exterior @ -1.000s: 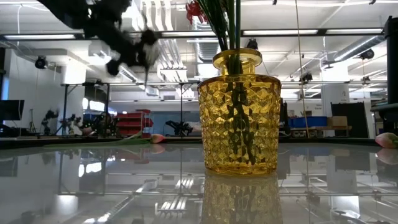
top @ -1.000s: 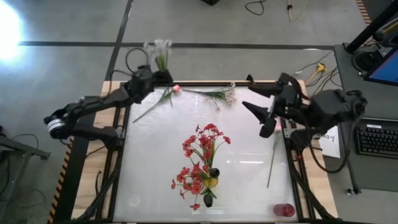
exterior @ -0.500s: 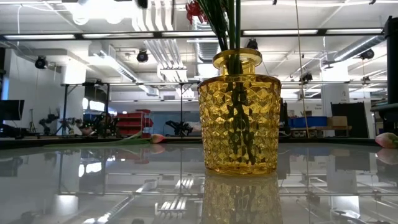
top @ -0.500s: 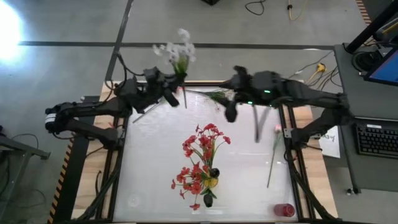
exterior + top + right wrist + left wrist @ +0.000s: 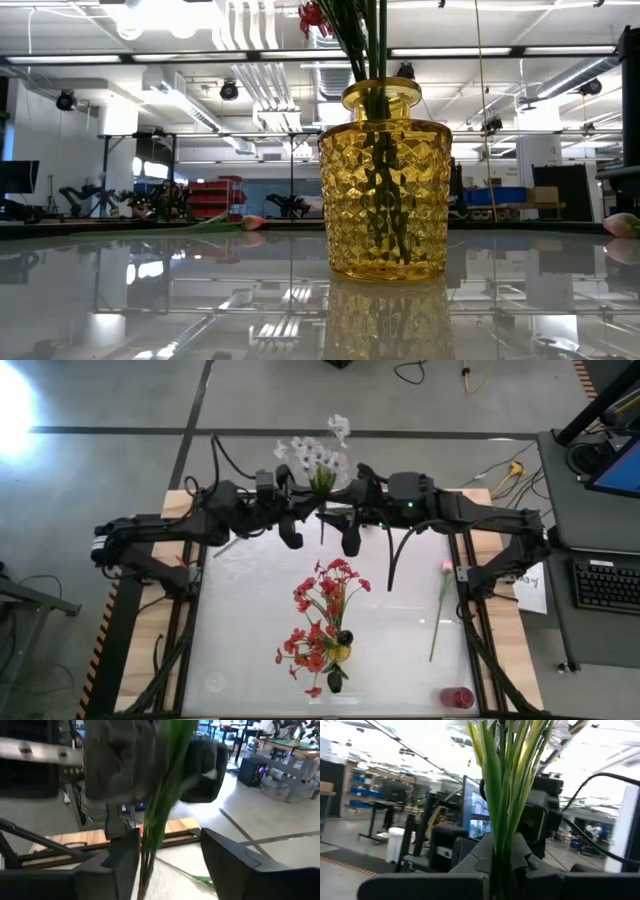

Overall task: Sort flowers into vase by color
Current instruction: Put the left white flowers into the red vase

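White glossy table [image 5: 250, 610], yellow vase [image 5: 340, 652] of red flowers [image 5: 322, 600], pink-budded stem [image 5: 440, 605], small red object [image 5: 458, 698]

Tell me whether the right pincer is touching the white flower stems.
Apart. In the right wrist view, the white flower stems hang between the right pincer's open fingers with gaps on both sides.

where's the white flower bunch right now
In the high view, the white flowers are held up by the left gripper at the table's far edge, beside the right gripper.
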You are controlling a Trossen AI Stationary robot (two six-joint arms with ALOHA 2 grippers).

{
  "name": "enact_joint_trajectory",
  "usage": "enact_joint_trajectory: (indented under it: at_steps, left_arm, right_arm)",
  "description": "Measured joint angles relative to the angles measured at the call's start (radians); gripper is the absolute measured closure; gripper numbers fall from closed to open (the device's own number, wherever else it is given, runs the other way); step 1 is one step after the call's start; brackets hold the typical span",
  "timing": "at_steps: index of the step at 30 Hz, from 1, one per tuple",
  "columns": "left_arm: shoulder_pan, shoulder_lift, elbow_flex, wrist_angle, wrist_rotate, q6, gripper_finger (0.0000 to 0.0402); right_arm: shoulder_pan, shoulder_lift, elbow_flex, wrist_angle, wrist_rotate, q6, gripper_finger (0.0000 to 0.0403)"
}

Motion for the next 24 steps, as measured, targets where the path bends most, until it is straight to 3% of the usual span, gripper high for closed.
enact_joint_trajectory:
  at_steps: [7,12,19,24]
  left_arm:
    - [0.0,0.061,0.055,-0.005,0.027,0.007,0.04]
    - [0.002,0.041,0.074,-0.096,0.027,0.056,0.0391]
    - [-0.001,0.016,0.128,-0.338,0.03,0.062,0.0345]
    - [-0.013,0.01,0.165,-0.392,0.037,0.064,0.0297]
  right_arm:
    - [0.001,-0.004,0.0,-0.018,-0.001,0.034,0.0302]
    - [0.001,-0.024,0.0,-0.075,-0.005,0.057,0.038]
    - [0.001,-0.066,-0.001,-0.078,0.003,0.055,0.0389]
    - [0.001,-0.107,-0.004,-0.089,0.003,0.049,0.0389]
